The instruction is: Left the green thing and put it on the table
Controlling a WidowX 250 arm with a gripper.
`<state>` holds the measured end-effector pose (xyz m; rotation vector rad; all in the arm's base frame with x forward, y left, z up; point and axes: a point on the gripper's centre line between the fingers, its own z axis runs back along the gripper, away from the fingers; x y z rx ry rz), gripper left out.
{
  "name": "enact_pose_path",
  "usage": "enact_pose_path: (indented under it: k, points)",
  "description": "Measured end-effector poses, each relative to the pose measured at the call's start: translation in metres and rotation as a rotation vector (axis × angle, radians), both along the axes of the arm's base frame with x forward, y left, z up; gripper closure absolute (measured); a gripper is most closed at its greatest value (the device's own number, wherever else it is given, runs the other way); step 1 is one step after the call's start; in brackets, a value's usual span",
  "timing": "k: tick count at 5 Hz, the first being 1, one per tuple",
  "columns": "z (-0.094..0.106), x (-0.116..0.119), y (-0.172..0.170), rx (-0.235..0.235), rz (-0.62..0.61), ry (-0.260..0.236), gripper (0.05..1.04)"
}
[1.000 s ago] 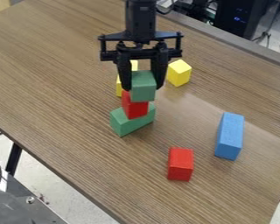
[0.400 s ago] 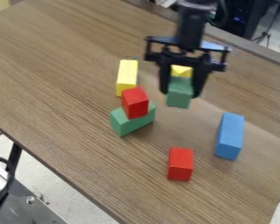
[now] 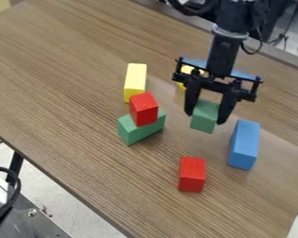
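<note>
My gripper [image 3: 205,117]: jaws pinching the green block [image 3: 204,122] from both sides.
Green block: in my grip, between the stacked red block [image 3: 144,109] and the blue block [image 3: 243,146]; whether it touches the table [image 3: 71,88], I cannot tell.
Lower green block [image 3: 136,132]: under that red block.

A black robot arm [image 3: 225,52] comes in over the far edge of the tabletop [image 3: 64,83], leaning slightly. Its gripper [image 3: 205,117] points down, well inside that edge, the two black fingers [image 3: 226,108] apart in a holding grip.
</note>
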<state>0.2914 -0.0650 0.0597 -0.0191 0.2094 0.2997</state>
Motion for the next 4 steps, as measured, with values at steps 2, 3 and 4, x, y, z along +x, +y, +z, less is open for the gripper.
enact_pose_path:
  k: [2, 3, 4]
  points:
    - [-0.017, -0.011, 0.011, -0.042, 0.034, 0.019, 0.447]
    - [-0.017, -0.01, 0.012, -0.046, 0.031, 0.012, 0.155]
    - [0.0, -0.006, 0.012, -0.048, 0.015, -0.057, 0.081]
